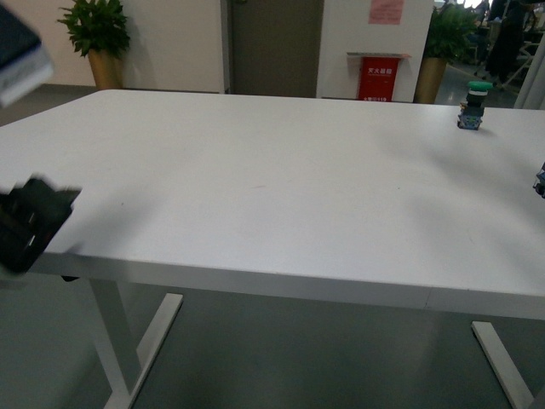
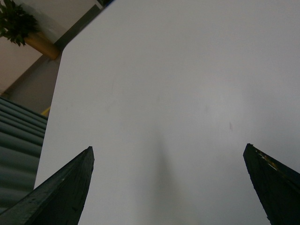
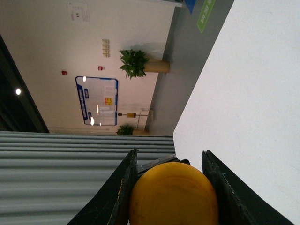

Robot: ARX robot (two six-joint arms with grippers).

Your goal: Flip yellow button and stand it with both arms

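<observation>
Yellow button is clamped in right jaws, clear of the surface; left jaws gape empty over it.

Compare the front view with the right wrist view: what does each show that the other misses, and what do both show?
Only the front view shows the green button standing far right on the table, the left arm at the picture's left edge, and a red sign behind. Only the right wrist view shows the yellow button, held in the right pincer, and a blue noticeboard. Both show the white table and potted plants.
</observation>
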